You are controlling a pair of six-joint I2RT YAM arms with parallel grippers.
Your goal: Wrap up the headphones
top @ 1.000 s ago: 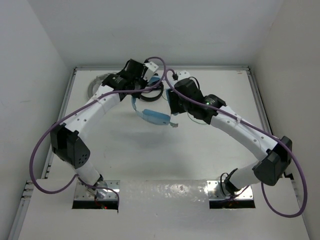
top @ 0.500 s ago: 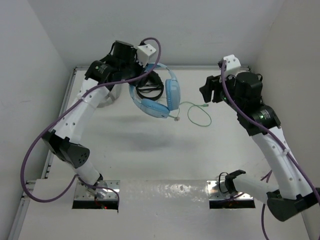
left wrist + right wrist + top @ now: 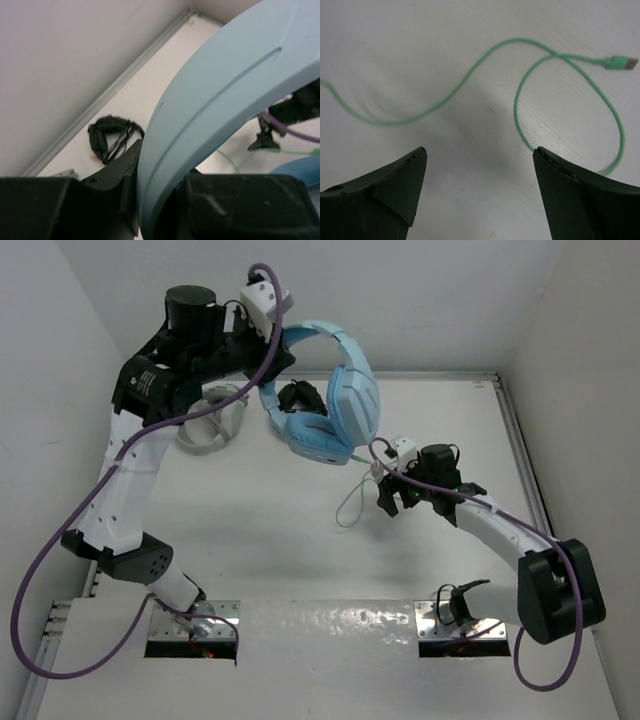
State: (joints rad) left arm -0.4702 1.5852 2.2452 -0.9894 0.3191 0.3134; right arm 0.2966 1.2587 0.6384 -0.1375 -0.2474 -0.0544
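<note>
The left pincer (image 3: 160,195) grasps the headphones (image 3: 335,405) by the headband — aloft; right pincer (image 3: 479,150) released, above the cable (image 3: 515,107).

Headphone sets: 3 total
Blue headphones (image 3: 340,350): 1, w/ 2 ear cups (image 3: 357,405)
Black headphones (image 3: 106,139): 1
Grey-white headphones (image 3: 200,440): 1
Green cable (image 3: 470,77): 1, w/ 1 plug (image 3: 622,62)
Arms: 2, i.e. left arm (image 3: 125,475), right arm (image 3: 500,530)
Grippers: 2, i.e. left gripper (image 3: 155,197), right gripper (image 3: 479,155); 2 fingers ea.
Purple hoses (image 3: 45,570): 2, 1 per arm
Metal base plates (image 3: 225,612): 2
</note>
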